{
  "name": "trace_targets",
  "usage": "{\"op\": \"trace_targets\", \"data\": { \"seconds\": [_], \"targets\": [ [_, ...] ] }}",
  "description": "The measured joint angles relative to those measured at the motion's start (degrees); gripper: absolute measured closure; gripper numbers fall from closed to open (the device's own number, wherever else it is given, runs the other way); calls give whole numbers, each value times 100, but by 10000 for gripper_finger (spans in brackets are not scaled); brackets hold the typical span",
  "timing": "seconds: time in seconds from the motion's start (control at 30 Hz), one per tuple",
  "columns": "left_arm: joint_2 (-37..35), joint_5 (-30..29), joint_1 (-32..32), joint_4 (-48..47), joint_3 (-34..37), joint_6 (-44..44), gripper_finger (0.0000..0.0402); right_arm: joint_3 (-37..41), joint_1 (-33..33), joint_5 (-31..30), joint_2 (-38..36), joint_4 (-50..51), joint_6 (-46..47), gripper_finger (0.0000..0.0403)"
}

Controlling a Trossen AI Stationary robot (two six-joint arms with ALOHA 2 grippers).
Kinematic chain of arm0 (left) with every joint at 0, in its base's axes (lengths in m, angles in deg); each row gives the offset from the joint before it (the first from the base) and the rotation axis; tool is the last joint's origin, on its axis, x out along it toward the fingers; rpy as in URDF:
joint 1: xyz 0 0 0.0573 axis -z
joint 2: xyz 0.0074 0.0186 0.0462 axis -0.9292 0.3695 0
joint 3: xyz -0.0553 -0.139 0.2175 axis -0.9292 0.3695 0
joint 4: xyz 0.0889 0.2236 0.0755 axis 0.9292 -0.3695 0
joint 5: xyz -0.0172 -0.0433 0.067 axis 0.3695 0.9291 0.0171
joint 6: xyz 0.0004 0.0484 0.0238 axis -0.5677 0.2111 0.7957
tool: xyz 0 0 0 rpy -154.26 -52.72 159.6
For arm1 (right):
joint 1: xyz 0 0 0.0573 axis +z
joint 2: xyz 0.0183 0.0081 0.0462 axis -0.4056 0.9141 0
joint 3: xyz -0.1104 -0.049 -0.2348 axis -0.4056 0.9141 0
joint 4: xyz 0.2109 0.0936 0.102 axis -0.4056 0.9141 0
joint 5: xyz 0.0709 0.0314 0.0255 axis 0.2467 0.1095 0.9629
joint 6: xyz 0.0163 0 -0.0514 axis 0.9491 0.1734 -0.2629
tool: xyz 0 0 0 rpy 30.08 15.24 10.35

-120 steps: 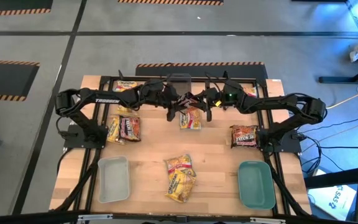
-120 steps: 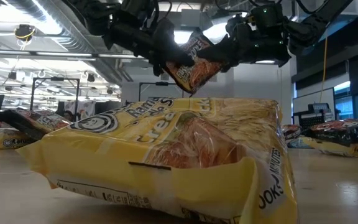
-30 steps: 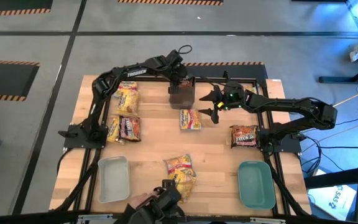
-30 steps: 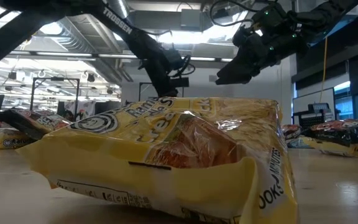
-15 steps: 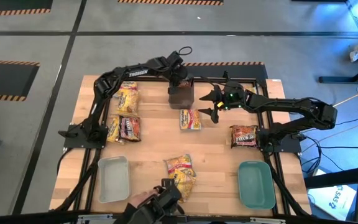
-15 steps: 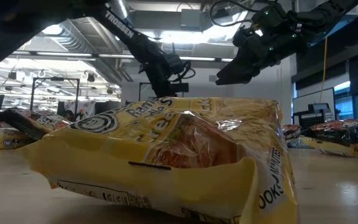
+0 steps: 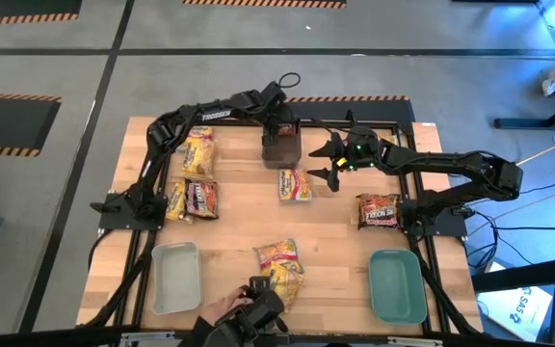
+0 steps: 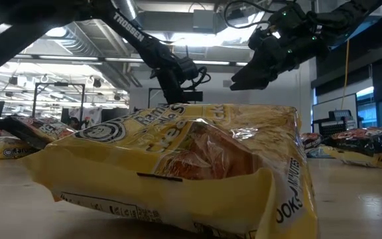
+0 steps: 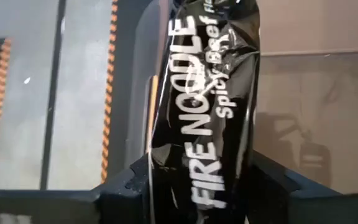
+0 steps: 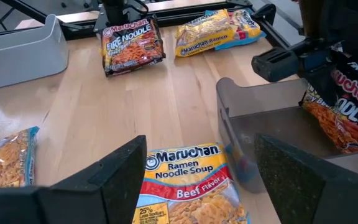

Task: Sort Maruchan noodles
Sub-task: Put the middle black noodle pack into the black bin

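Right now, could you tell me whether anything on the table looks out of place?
Yes. A person's hand reaches in over the table's near edge, beside the yellow noodle packets between the two trays. Meanwhile the left gripper hangs a dark Fire Noodle packet over the smoky bin.

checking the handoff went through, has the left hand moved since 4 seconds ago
Yes. The left hand has moved from above the beef packet toward the table's far edge, and now holds the dark Fire Noodle packet over the dark bin.
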Motion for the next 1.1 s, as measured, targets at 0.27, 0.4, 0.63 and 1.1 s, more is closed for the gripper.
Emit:
{"op": "trace_targets", "data": {
  "seconds": [0.27,0.4,0.63,1.1],
  "targets": [
    [-160,-227,26,7,-2,-64,230,-2,-2,-2,0,2,-2,123],
    [-263,-196,-4,45,-7,-88,230,-2,0,0,0,1,-2,123],
    [-283,-156,-107,34,-7,-414,230,-2,0,0,0,-1,-2,123],
    [-262,472,-123,-42,-7,-968,226,-2,0,4,2,45,10,123]
  ]
}}
